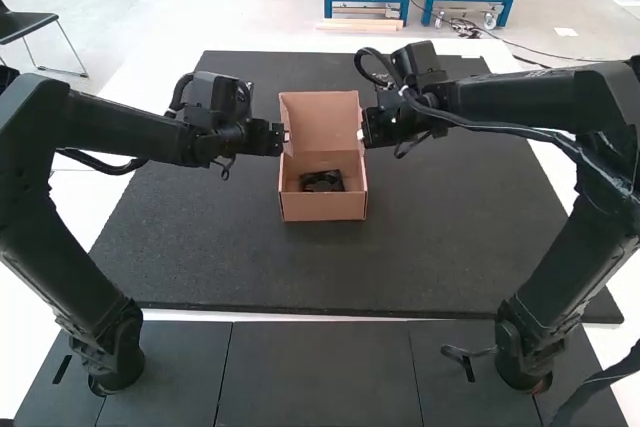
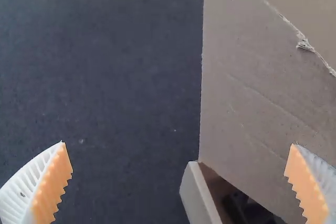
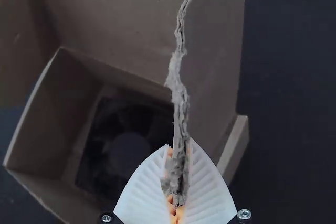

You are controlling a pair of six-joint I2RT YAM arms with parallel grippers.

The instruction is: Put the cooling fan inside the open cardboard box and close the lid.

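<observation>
The left gripper stood wide open at the left edge of the upright lid, with that edge between its orange pads but not clamped. The cooling fan lay flat on the floor of the cardboard box, midway between the arms on the black mat. The right gripper was closed on the lid's right edge. The lid, hinged on the far wall, would likely need to swing down toward the arms' bases, with both grippers about equally near.
</observation>
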